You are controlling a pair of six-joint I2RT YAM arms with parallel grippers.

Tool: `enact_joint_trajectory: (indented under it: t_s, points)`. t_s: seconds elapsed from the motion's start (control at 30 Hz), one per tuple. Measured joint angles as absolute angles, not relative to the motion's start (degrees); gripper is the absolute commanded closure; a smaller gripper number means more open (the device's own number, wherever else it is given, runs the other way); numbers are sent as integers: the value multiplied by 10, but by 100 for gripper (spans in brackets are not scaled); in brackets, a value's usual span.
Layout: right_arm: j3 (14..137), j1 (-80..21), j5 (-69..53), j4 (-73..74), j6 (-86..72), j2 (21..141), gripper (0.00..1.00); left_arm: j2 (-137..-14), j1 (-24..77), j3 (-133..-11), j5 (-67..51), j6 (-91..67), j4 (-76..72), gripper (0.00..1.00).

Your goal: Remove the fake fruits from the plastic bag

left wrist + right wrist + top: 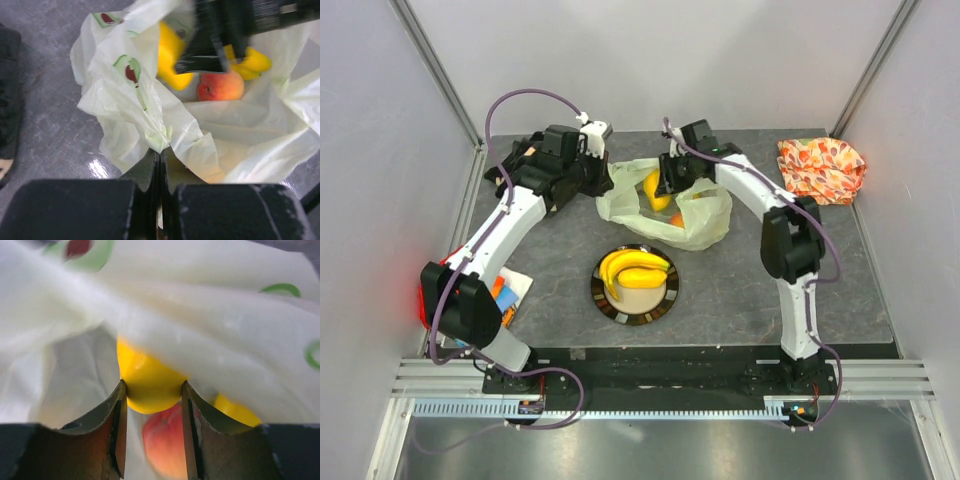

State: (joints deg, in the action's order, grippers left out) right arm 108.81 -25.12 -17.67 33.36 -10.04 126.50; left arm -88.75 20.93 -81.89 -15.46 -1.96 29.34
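Fingers of the left gripper (160,155) are pressed together on a fold of the plastic bag (125,100) at its rim, holding the mouth open. Bag lies mid-table, just behind a plate (597,292) carrying 1 banana bunch (635,268). Inside the bag: yellow oval fruit (147,375), peach (220,86), 1 more yellow piece (255,61). Right gripper (152,385) is inside the mouth, its 2 fingers touching either side of the yellow oval fruit, film draped above. Judgement: fruit light, rigid, glossy, so likely slippery; hold across the widest part. Bag thin and limp, may ride up with it. Orange cloth (822,168) far right, well apart.
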Motion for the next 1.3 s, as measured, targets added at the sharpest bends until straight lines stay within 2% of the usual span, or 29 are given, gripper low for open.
enact_joint_trajectory:
  t_s: [0.13,0.23,0.27,0.33,0.43,0.53,0.77,0.9,1.07,1.3]
  points:
    - [1061,-224,-218,366,-29,1169,79,-921,203,-857,-143,-19,283,97]
    - [1017,-223,-257,380,34,1083,80,-945,202,-896,-140,-18,275,82]
    - [1001,-226,-267,385,53,1057,80,-952,202,-907,-140,-17,273,62]
    - [976,-230,-285,387,89,1017,80,-966,203,-932,-142,-12,267,47]
    - [948,-238,-302,386,127,976,81,-976,203,-950,-143,-3,267,33]
    - [936,-239,-301,376,146,945,81,-976,203,-953,-147,2,269,27]
    - [957,-262,-289,344,200,867,79,-948,203,-940,-148,18,278,22]
    - [959,-347,-280,362,272,823,80,-893,202,-925,-148,22,277,20]
    - [867,-497,-256,407,345,796,82,-805,189,-886,-158,21,278,20]
    - [745,-560,-184,465,393,853,83,-655,92,-788,-212,-3,281,21]
